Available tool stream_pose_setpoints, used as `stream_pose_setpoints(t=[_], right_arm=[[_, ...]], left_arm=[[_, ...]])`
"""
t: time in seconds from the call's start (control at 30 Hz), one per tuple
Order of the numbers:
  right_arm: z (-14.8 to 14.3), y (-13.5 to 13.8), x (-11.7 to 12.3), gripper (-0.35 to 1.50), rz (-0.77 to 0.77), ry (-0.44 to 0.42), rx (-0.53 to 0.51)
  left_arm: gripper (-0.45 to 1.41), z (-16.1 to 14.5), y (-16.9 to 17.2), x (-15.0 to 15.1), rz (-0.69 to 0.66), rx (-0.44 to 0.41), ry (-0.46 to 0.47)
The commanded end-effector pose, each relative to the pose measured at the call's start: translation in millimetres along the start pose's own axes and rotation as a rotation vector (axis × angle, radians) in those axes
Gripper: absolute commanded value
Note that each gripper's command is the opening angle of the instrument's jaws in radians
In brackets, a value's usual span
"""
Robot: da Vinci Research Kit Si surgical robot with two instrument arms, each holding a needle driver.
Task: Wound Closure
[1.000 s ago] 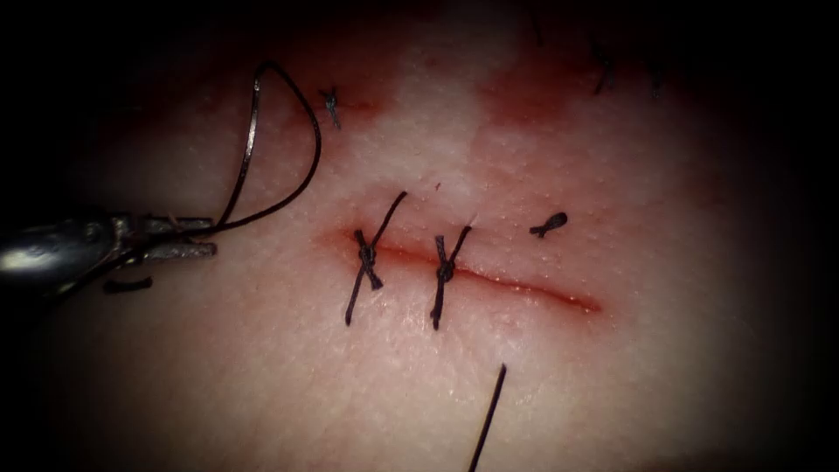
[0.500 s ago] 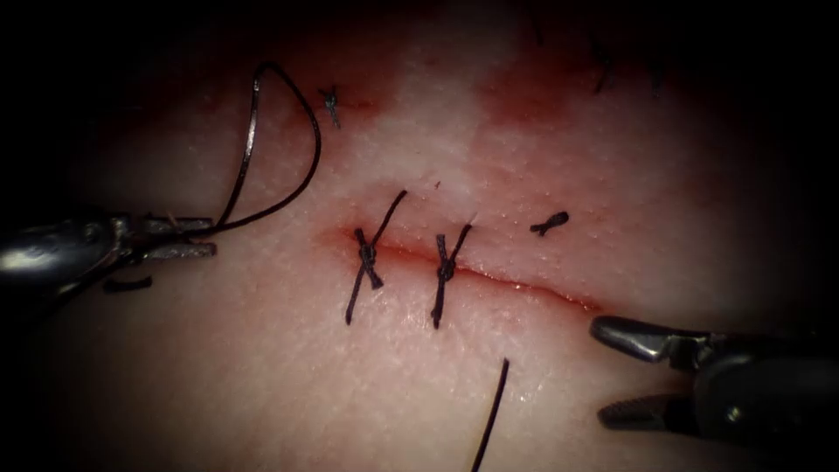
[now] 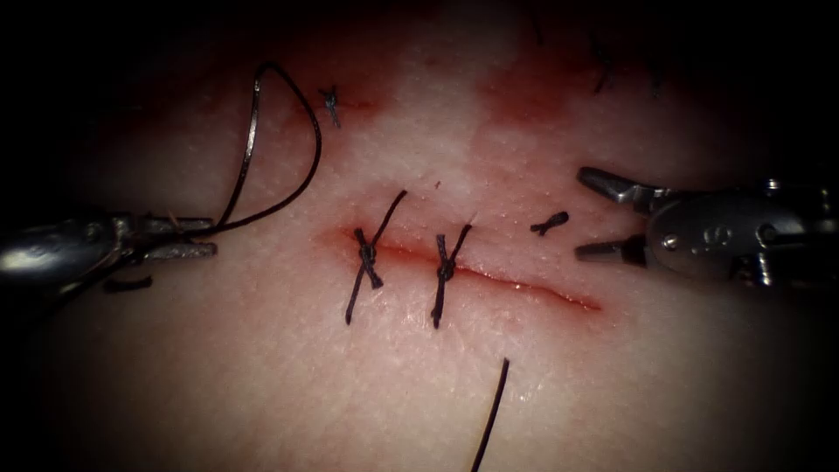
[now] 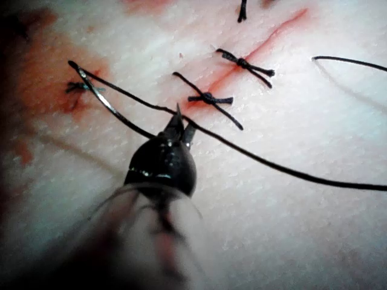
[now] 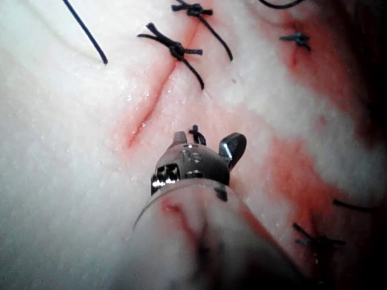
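The cut (image 3: 516, 284) runs across the tissue (image 3: 262, 376) with two knotted stitches (image 3: 367, 255) (image 3: 444, 269) on its left half. Left of the cut, my left tool (image 3: 208, 238) is shut on the curved needle (image 3: 249, 144), gripping it near one end. The needle lies free above the tissue, not in it. Dark thread (image 3: 310, 166) arcs from the needle's far end back past the jaws. In the left wrist view the left tool (image 4: 179, 124) holds the needle (image 4: 103, 96). My right tool (image 3: 581, 216) (image 5: 205, 140) stands open above the cut's right end, holding nothing.
A short cut scrap of thread (image 3: 549, 224) (image 5: 195, 132) lies between the right tool's open jaws. A loose thread end (image 3: 489, 419) lies below the cut. More scraps (image 3: 330, 105) (image 3: 127, 284) and red fluid (image 3: 533, 92) mark the tissue.
The right tool came in from the lower right and rose to the far side of the cut's right end, jaws open. The left tool and needle stayed still.
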Motion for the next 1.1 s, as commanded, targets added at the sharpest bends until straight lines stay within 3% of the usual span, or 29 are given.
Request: stream_pose_setpoints(t=[0.03,0.17,0.33,0.43,0.53,0.67,0.8,1.1], right_arm=[[1.9,-0.6,-0.9,1.20,0.005,-0.002,-0.007],[4.2,-1.5,-3.0,1.28,0.020,0.001,-0.029],[4.9,-1.8,-3.5,1.30,0.027,0.006,-0.038],[5.0,-1.5,-3.1,1.20,0.032,0.003,-0.038],[5.1,-0.7,-2.3,0.96,0.058,0.007,-0.038],[5.1,0.4,-0.9,0.98,0.122,0.044,-0.088],[4.1,1.2,0.3,1.03,0.196,0.091,-0.128],[-0.3,2.9,-0.1,0.84,0.310,0.089,-0.128]], left_arm=[[-0.45,0.8,0.2,-0.2,0.000,-0.001,0.001],[-0.45,0.8,0.2,-0.2,0.000,-0.004,0.002],[-0.45,0.8,0.2,-0.2,0.000,-0.004,0.002],[-0.45,0.8,0.2,-0.2,0.000,-0.004,0.002],[-0.45,0.8,0.2,-0.2,0.000,-0.004,0.002],[-0.45,0.8,0.2,-0.2,0.000,-0.004,0.002],[-0.45,0.8,0.2,-0.2,0.000,-0.004,0.002],[-0.45,0.8,0.2,-0.2,0.000,-0.004,0.002]])
